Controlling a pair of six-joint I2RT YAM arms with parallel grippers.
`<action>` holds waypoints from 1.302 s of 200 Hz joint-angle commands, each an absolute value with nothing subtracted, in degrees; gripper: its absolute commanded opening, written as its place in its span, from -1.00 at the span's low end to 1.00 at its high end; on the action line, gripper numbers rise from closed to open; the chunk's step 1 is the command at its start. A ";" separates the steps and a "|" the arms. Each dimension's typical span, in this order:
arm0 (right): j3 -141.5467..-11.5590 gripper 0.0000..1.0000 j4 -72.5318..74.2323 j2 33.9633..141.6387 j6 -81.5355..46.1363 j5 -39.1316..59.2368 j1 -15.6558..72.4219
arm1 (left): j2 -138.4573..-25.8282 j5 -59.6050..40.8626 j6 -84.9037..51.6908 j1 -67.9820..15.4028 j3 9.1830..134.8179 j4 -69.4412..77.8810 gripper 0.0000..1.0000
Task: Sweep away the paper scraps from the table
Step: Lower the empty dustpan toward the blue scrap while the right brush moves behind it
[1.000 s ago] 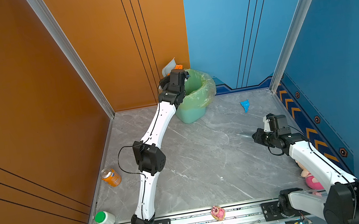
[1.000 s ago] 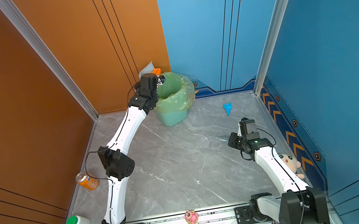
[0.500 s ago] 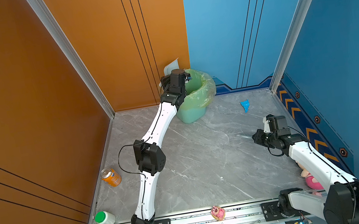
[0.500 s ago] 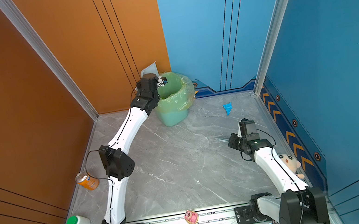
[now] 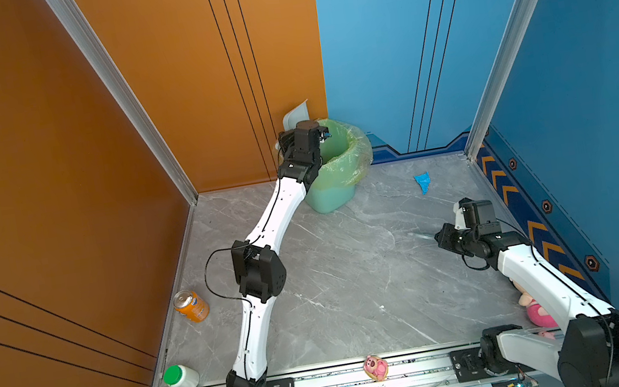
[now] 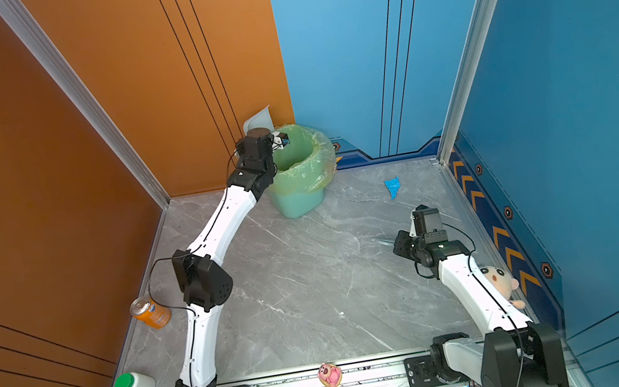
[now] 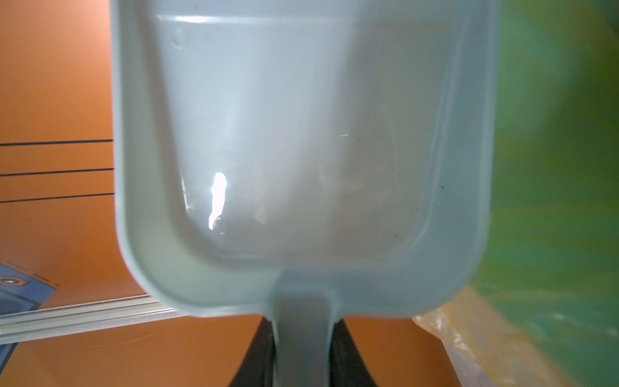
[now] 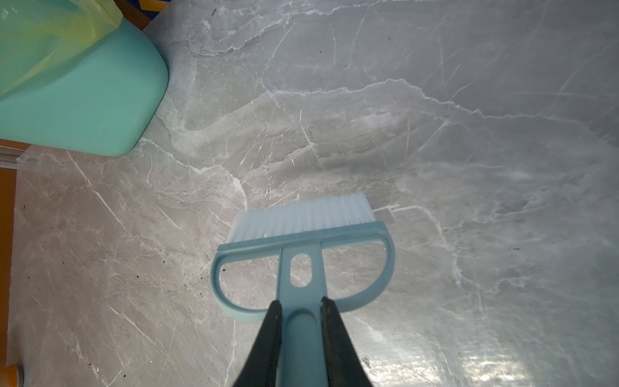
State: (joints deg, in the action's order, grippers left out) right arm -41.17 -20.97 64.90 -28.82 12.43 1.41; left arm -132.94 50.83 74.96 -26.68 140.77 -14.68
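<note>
The 1 paper scrap I can find, blue and crumpled, lies on the worktop near the back wall, well apart from both tools. It should be feather-light and soft, apt to skitter, so I'd catch it with bristles rather than pinch it. My left fingers are clamped on the dustpan handle beside the bin; the pan looks empty, though blurred. My right fingers are clamped on the brush handle, bristles over bare worktop.

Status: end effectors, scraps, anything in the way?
Left end effector shut on dustpan, raised beside bin. Right end effector shut on brush. One blue paper scrap on table, far right. Nothing between it and brush.
</note>
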 commanded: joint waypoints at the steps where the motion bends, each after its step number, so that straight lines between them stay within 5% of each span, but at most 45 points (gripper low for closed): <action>1: -40.70 -1.00 -19.83 64.29 -29.42 12.73 1.78 | -131.05 49.57 66.05 -26.54 145.79 -17.65 -1.00; 115: -44.00 -1.00 -20.18 63.50 -29.18 10.73 1.85 | -119.59 30.71 34.36 -27.73 142.82 -34.77 -1.00; 260: -56.99 -1.00 -21.35 71.12 -25.34 4.76 1.00 | -110.76 28.04 20.77 -38.18 120.86 -34.89 -1.00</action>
